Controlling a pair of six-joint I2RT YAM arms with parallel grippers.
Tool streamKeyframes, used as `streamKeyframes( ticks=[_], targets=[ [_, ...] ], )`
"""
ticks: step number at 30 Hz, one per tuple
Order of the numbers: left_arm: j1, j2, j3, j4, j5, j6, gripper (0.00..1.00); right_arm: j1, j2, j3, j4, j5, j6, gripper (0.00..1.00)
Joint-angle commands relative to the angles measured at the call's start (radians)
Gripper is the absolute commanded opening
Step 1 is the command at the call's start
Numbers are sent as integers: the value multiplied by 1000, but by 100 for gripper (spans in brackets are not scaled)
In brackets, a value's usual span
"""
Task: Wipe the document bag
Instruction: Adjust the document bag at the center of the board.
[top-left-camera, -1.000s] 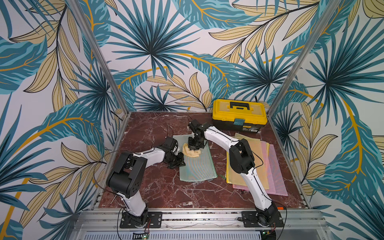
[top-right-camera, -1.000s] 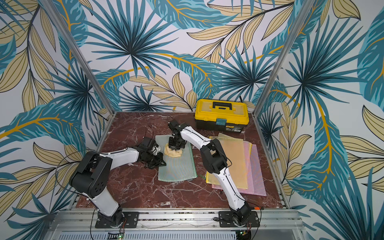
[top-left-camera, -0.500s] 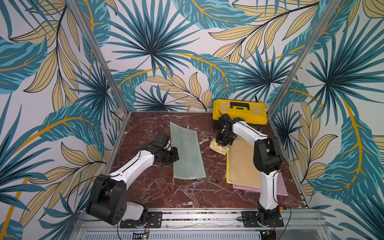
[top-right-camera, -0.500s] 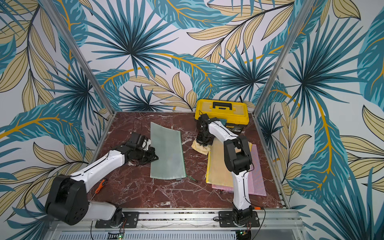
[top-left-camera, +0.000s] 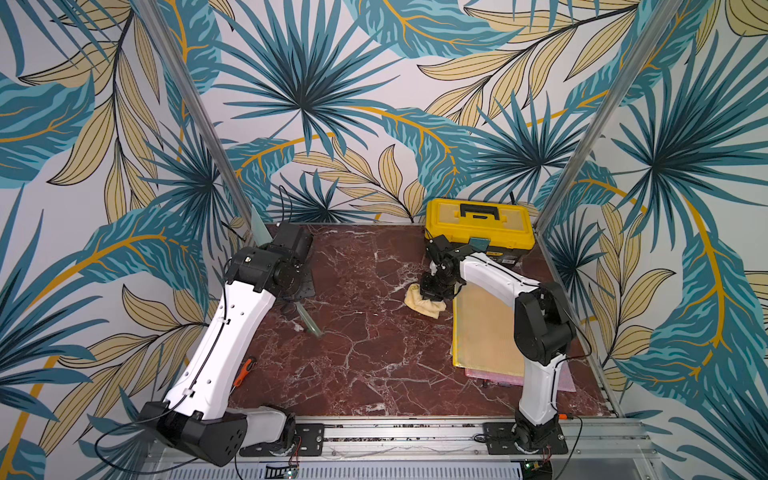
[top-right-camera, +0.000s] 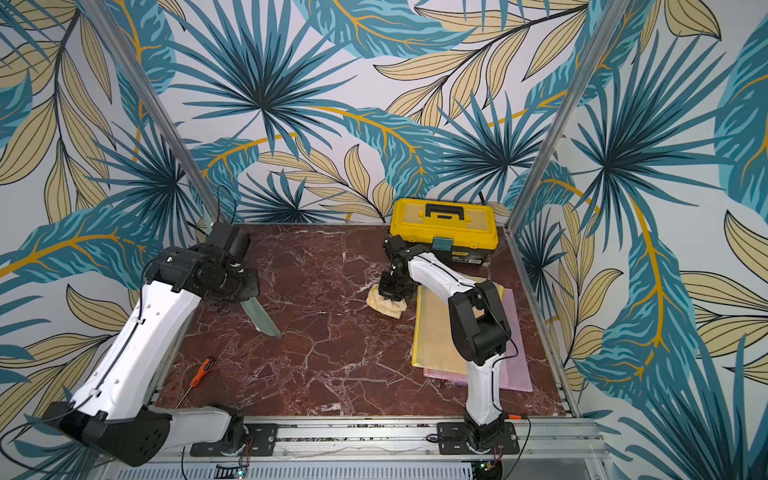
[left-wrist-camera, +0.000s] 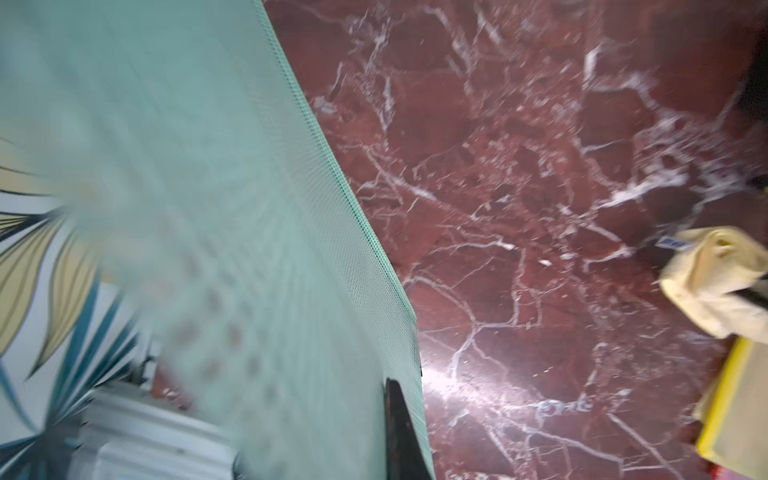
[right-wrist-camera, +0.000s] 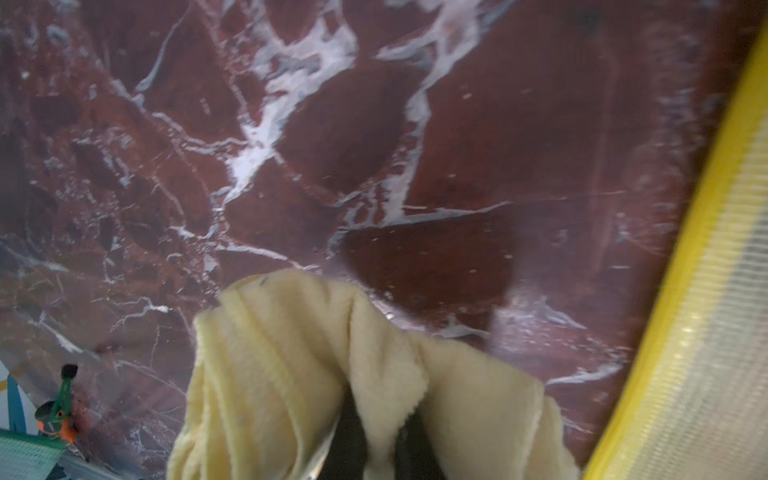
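Swung leftward off the middle, the green mesh document bag (top-right-camera: 261, 314) is held up on edge near the left wall, clamped in the left gripper (left-wrist-camera: 401, 419); the right gripper (right-wrist-camera: 380, 440) clenches a crumpled pale-yellow cloth (top-left-camera: 424, 306) on the red marble tabletop (top-left-camera: 365, 365) beside a yellow mesh folder (top-left-camera: 482, 332)

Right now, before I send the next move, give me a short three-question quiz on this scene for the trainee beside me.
1. True or false: the green document bag lies flat on the table.
2. What does the right pincer hold? A) a cream cloth B) a sponge C) nothing
3. Short answer: which hand tool lies loose on the table?

Key: 1 false, the left pincer holds it up on edge; 2 A; 3 the orange screwdriver.
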Motion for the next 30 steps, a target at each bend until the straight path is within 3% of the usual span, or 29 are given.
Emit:
streamKeyframes(
  ticks=[1,5,10,15,19,22,23,26,30],
  targets=[
    [-47,148,-14,-160,-58,35,0,92,12,23,13,-3,12,0],
    [-149,329,49,-159,-46,-10,0,102,-47,-45,62,-29,43,0],
    [-311,563,277,-146,-35,-50,0,77,-192,-137,21,56,40,0],
    [-405,730,448,-34,141,-32,11,51,-322,-204,-87,201,11,0],
    [-414,741,412,180,371,-19,37,48,-404,-260,-152,286,5,0],
    [-406,709,372,306,433,-30,70,48,-459,-292,-180,335,11,0],
    [-400,694,358,342,449,-27,76,48,-471,-296,-183,342,13,0],
    [-360,585,263,495,482,-18,90,50,-478,-293,-170,301,25,0],
    [-206,400,75,664,590,6,94,95,-411,-259,-70,189,41,0]
  ],
)
